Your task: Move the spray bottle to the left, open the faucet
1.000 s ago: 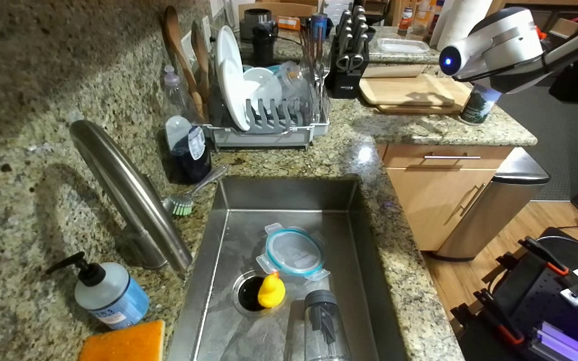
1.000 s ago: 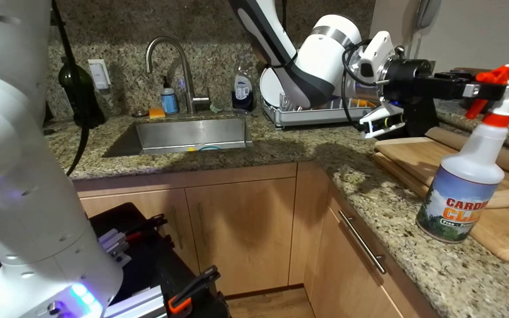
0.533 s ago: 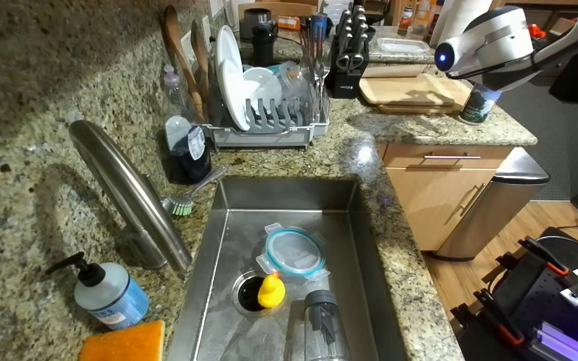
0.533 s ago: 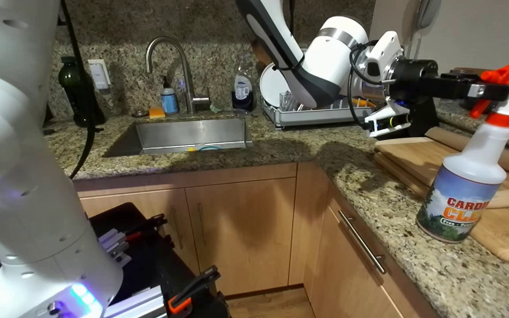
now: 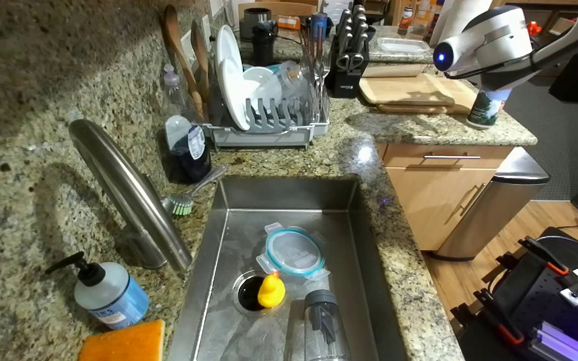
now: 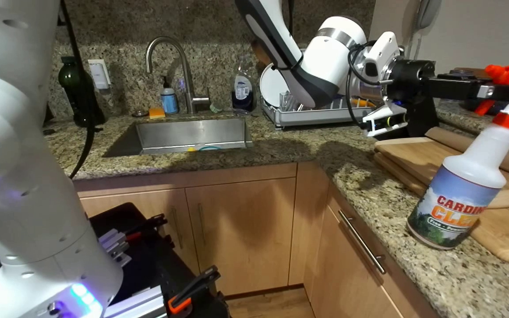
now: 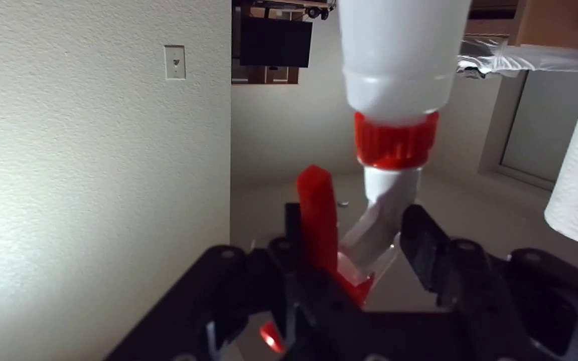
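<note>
While the arm (image 5: 504, 47) blocks its top in an exterior view, the spray bottle (image 5: 488, 108) shows on the speckled granite worktop (image 5: 419, 127), well apart from the arched brushed-steel faucet (image 5: 128, 195). In an exterior view it's leaning beside wooden cutting boards (image 6: 413, 154), printed label (image 6: 451, 210) facing us, tipped by the grip I'd guess. Wrist view: the tool (image 7: 352, 220) looks clamped across red trigger (image 7: 317, 200) and plastic neck (image 7: 392, 188), probably 'cause that's skinnier than the body (image 7: 402, 55).
</note>
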